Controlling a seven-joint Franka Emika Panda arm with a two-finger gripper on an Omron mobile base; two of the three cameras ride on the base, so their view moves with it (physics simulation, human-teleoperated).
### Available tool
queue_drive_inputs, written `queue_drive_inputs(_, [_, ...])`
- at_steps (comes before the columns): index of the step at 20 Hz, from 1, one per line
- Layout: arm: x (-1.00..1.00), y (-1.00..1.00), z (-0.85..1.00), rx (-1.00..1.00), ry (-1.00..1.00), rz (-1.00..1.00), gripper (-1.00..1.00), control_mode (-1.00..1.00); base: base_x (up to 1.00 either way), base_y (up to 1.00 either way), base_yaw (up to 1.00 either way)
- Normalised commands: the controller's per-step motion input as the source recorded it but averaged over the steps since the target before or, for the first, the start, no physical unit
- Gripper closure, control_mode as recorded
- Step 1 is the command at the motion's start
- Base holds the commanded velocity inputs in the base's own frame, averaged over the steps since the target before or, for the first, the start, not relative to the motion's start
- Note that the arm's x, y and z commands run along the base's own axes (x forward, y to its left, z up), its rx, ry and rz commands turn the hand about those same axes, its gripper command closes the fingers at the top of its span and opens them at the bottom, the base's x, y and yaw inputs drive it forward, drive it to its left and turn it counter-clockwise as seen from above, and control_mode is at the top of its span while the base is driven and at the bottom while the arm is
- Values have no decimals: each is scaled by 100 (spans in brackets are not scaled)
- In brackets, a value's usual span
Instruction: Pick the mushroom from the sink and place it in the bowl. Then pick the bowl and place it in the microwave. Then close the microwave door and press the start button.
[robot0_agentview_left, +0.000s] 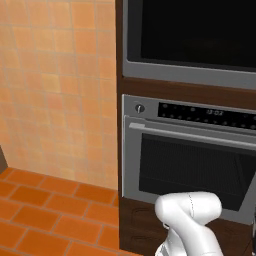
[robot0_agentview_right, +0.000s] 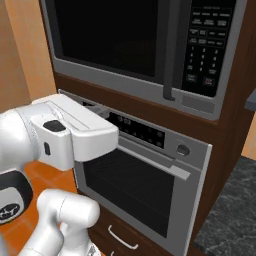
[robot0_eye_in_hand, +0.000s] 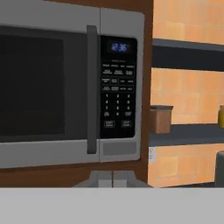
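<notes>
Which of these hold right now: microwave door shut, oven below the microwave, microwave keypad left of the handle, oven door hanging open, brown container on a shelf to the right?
1. The microwave door is shut. True.
2. The steel oven sits directly below the microwave. True.
3. The microwave keypad is left of the vertical handle. False: in the hand view and the right base view it lies right of the handle.
4. The oven door hangs open. False: it is closed flush, its horizontal handle across the top.
5. A brown container stands on a dark shelf right of the microwave. True.
</notes>
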Motion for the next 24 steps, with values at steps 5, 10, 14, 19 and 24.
queue_drive_inputs(5, [27,-13,1,0,0,6,100,-100,0,0,0])
queue_drive_inputs(10, [6,-32,1,2,0,16,100,-100,0,0,0])
queue_drive_inputs(14, [4,-37,1,7,0,14,100,-100,0,0,0])
queue_drive_inputs(19, [19,-32,5,4,0,8,100,-100,0,0,0])
queue_drive_inputs(24, [33,-35,2,4,0,7,100,-100,0,0,0])
